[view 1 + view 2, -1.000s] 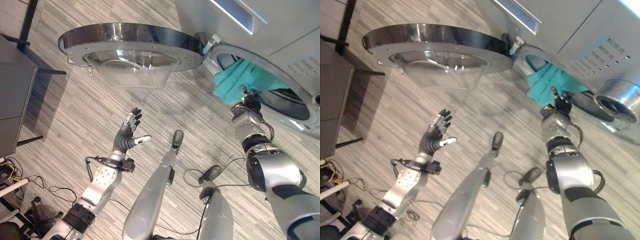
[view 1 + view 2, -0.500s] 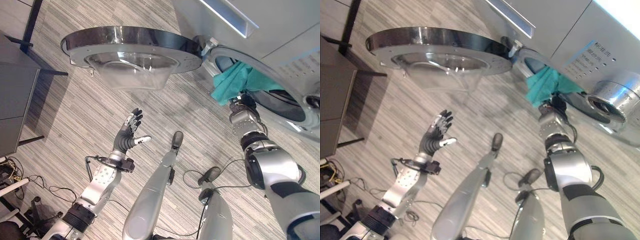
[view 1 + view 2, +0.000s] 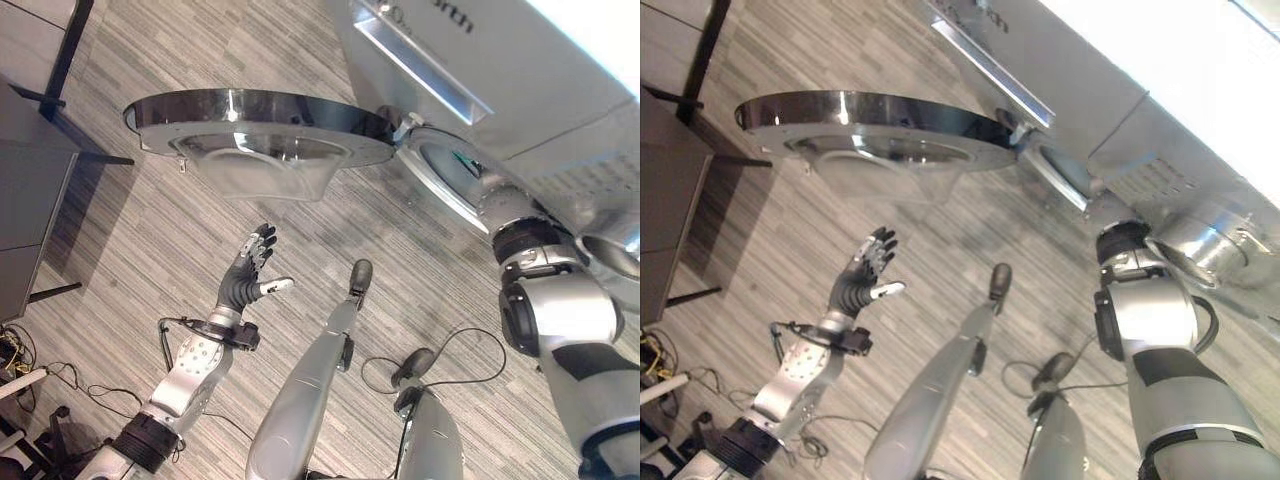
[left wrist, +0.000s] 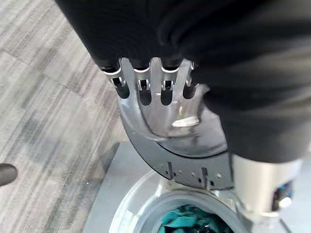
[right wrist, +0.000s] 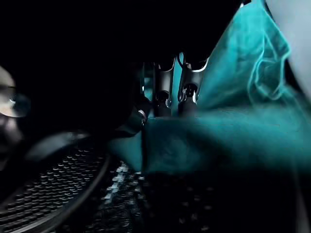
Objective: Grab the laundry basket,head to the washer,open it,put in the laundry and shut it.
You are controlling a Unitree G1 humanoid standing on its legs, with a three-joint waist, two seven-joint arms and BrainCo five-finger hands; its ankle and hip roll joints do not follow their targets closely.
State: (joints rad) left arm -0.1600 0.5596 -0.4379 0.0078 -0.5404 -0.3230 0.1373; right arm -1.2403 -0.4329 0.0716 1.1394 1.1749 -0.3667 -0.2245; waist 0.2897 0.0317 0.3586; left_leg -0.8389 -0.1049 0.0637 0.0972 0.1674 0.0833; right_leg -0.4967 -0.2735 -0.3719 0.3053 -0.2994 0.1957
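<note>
Your right hand point(image 5: 170, 92) was deep inside the washer point(image 3: 520, 70) drum, fingers against the teal laundry point(image 5: 243, 111); whether they gripped the cloth you couldn't tell. The right arm went in through the round opening up to the wrist. The laundry lay inside the drum, seen through the opening in the left wrist view. Your left hand point(image 3: 247, 275) hung spread wide, holding nothing, below the open washer door point(image 3: 260, 125), which swung out over the floor point(image 3: 120, 250).

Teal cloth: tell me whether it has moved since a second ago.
Yes. The teal cloth draped over the washer opening's rim earlier; now it is inside the drum with the right hand.
</note>
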